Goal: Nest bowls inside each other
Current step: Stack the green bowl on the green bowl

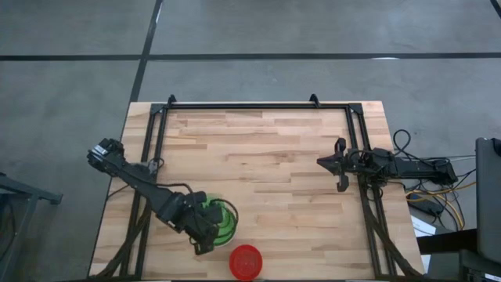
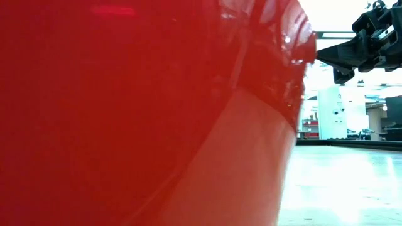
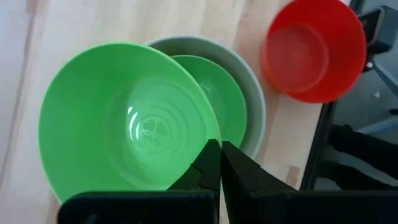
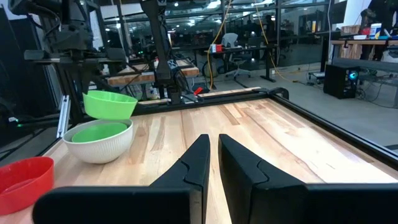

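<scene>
High view showed a pale wooden table (image 1: 266, 149) with a dark metal frame, the left gripper (image 1: 205, 237) bent low over its near left part above a green bowl (image 1: 219, 218), and a round red bowl (image 1: 246, 261) just beside it at the near edge. The right gripper (image 1: 338, 165) waited over the right side of the table, its fingers slightly parted and empty. Low view was almost filled by the glossy red bowl's (image 2: 144, 113) smooth curved wall, with a dark gripper (image 2: 352, 59) high at the far right. Left wrist view showed the left gripper (image 3: 221, 165) clamped on the rim of a smooth plastic green bowl (image 3: 124, 124), held tilted above a white bowl (image 3: 252, 93) that had another green bowl (image 3: 217, 93) nested in it; the red bowl (image 3: 311, 50) stood apart from these. Right wrist view showed the right gripper (image 4: 211, 165) with a narrow gap between its fingers, the lifted green bowl (image 4: 109, 104) above the ribbed white bowl (image 4: 99, 146), and the red bowl (image 4: 25, 180) nearby.
</scene>
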`<state>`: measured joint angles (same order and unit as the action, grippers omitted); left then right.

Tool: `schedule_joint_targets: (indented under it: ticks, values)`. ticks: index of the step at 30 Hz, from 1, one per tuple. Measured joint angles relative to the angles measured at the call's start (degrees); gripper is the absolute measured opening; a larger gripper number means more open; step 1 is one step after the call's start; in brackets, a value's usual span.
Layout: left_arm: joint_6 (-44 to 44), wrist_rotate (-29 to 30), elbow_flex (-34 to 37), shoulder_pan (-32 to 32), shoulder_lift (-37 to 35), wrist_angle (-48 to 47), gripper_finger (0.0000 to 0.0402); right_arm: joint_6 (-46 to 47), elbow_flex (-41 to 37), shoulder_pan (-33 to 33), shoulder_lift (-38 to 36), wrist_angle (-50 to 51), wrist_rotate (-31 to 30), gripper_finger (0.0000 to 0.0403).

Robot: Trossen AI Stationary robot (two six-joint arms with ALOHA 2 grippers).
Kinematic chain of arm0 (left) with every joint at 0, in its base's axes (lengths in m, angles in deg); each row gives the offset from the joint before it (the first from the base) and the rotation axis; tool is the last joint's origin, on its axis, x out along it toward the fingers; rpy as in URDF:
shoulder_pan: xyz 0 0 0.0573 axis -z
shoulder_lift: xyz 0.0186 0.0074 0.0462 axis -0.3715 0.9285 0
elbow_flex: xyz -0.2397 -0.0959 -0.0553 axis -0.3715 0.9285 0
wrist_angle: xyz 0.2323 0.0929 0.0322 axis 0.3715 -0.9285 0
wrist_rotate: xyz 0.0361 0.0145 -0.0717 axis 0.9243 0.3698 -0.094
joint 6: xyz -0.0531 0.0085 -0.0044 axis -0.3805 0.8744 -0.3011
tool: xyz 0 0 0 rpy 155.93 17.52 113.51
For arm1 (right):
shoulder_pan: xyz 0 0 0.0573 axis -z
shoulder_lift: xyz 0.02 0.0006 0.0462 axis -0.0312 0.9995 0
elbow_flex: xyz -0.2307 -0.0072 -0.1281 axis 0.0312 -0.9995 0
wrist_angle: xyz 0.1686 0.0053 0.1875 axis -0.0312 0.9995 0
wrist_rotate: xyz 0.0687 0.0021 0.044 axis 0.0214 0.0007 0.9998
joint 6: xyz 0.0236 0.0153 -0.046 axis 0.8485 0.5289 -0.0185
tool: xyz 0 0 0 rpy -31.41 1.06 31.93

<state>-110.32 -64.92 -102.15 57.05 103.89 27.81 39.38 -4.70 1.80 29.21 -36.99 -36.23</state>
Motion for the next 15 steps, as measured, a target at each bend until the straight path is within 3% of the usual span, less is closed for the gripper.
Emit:
schedule_joint_targets:
  ticks: [15]
  values:
    - [4.18, 1.64, 0.04, 2.12, 1.80, 4.47, 0.0002, 0.02, 0.00, 0.02, 0.00, 0.00, -0.01, 0.0034]
